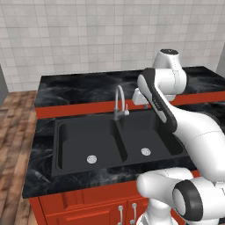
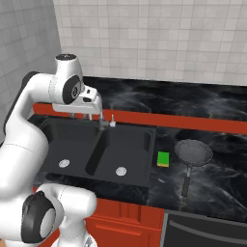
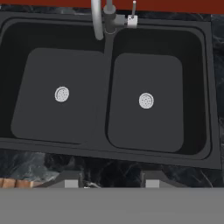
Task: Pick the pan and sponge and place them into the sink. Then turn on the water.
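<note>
Nearby, faucet (image 1: 119,100) behind sink (image 1: 61,149), perhaps partly blocking fingers (image 3: 71,183).

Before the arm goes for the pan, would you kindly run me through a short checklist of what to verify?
1. Pan upright on the counter right of the sink, handle toward the counter's front edge: ok.
2. Sponge lies between sink and pan, apart from the pan: ok.
3. Both basins hold nothing but their drains: ok.
4. Gripper carries nothing, jaws apart: ok.
5. Gripper positioned over the pan: not ok, it looks down into the sink.
6. No stream from the faucet: ok.
</note>
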